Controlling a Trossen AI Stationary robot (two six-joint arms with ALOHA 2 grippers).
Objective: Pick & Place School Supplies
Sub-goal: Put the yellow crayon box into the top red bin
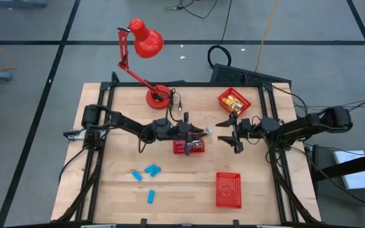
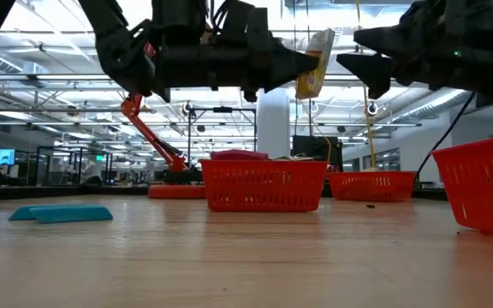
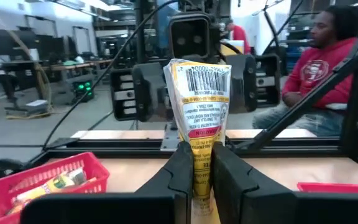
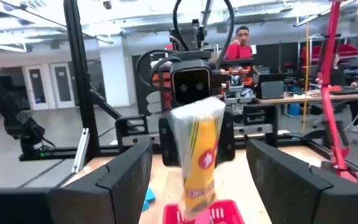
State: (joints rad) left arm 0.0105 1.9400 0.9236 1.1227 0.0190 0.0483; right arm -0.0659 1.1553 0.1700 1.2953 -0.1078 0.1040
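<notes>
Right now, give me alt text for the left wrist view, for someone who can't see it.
The left gripper is shut on a yellow-and-white packet, held upright and facing the right gripper, whose fingers are open. A red basket holding more packets sits on the table, and a seated person is behind.

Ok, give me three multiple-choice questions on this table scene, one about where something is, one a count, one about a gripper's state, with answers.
1. Where is the yellow-and-white packet?
A. in the left gripper, held up over the table
B. lying on the table
C. beside the lamp

2. How many red baskets are on the table?
A. one
B. two
C. three

3. The right gripper is:
A. shut on a packet
B. open
C. shut on a blue block

Answers: 1 A, the fingers pinch its lower end. 2 C, the high view shows three. 3 B, its fingers stand wide apart, facing the packet.
</notes>
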